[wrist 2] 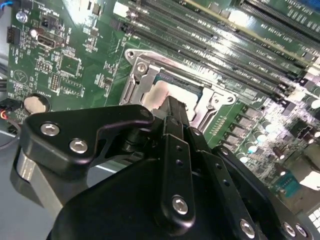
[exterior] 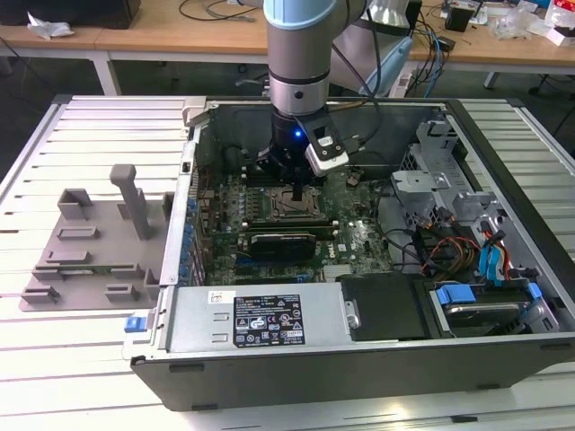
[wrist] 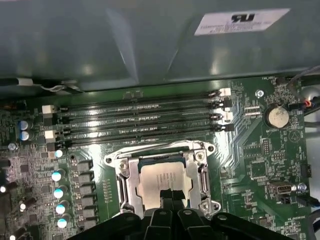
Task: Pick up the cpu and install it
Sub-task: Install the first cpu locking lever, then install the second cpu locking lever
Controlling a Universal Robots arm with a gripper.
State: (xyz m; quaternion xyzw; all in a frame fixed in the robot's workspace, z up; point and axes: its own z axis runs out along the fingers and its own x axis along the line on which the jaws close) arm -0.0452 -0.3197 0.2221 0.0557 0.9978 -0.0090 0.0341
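- The claw (wrist: 170, 197) stands low inside the open computer case (exterior: 503, 144), directly over the socket frame (wrist: 122, 172) on the motherboard (wrist: 260, 165).
- Claw state: the fingertips (wrist 2: 175, 112) are drawn close together, their tips at the edge of the cpu (wrist: 162, 177). They do not pinch the chip; whether they rest on it cannot be told.
- The cpu lies flat and square within the socket frame, immediately beneath and ahead of the claw tips in both wrist views. Judged from this, the chip sits at its seating position, aligned with the frame walls.
- The metal bracket of the frame surrounds the chip on all visible sides; this guides the chip and fixes its orientation.
- The memory slots (wrist: 140, 120) run just beyond the socket, away from the claw; the vertical approach keeps the fingers clear of them.
- The grey tray (exterior: 90, 242) with upright blocks rests outside the case, well apart from the claw, toward the exterior view's left.
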